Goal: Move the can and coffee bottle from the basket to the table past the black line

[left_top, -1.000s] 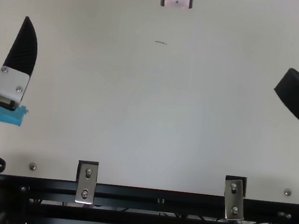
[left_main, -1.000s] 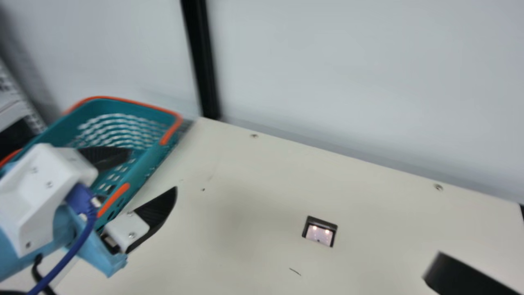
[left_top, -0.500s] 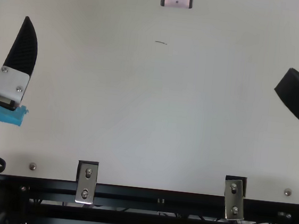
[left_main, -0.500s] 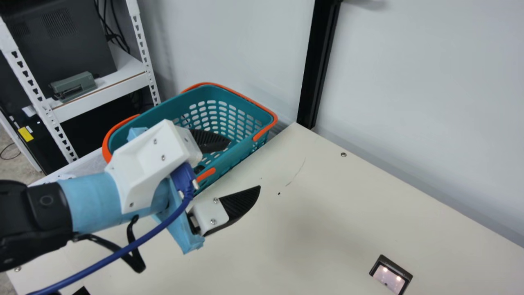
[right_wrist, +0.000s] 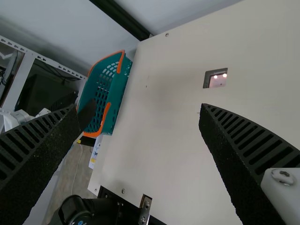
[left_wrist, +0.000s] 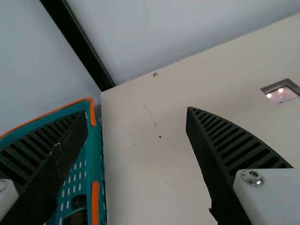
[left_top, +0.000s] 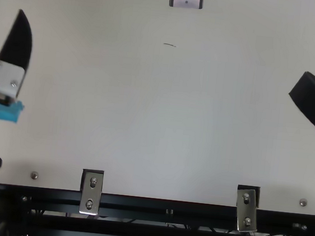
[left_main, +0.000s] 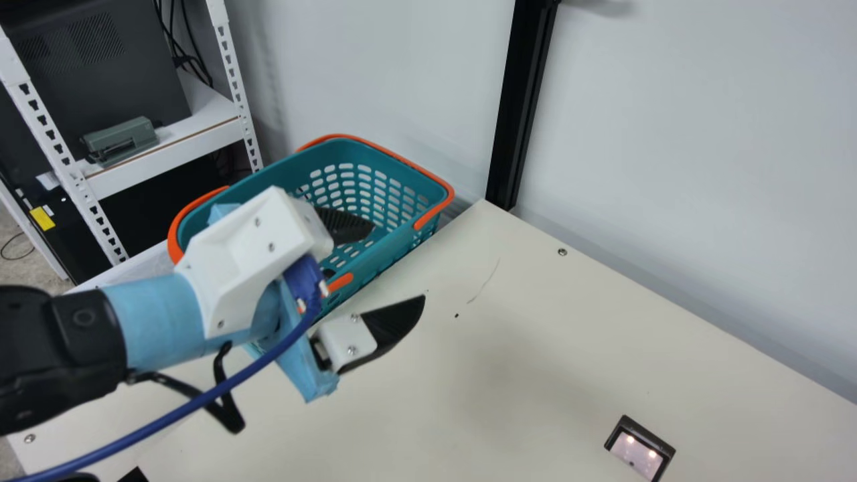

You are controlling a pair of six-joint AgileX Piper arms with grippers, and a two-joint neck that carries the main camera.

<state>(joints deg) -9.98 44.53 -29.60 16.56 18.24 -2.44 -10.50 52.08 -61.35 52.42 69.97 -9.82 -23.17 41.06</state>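
Cream table (left_main: pixel 522 375), left hand (left_main: pixel 399 262) wide open, near basket (left_main: pixel 392 253)

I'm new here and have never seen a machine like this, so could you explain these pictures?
These show a robot with two arms, each ending in a two-fingered gripper. The main view comes from a camera on a neck between the arms, the top view looks down from above, and each wrist view comes from one arm's own wrist.

By a corner of the table is a teal basket with orange handles. Dark objects show inside, too hidden to name. A small dark-framed panel is on the tabletop.

The left gripper, at the basket, is open and empty; so is the right gripper.
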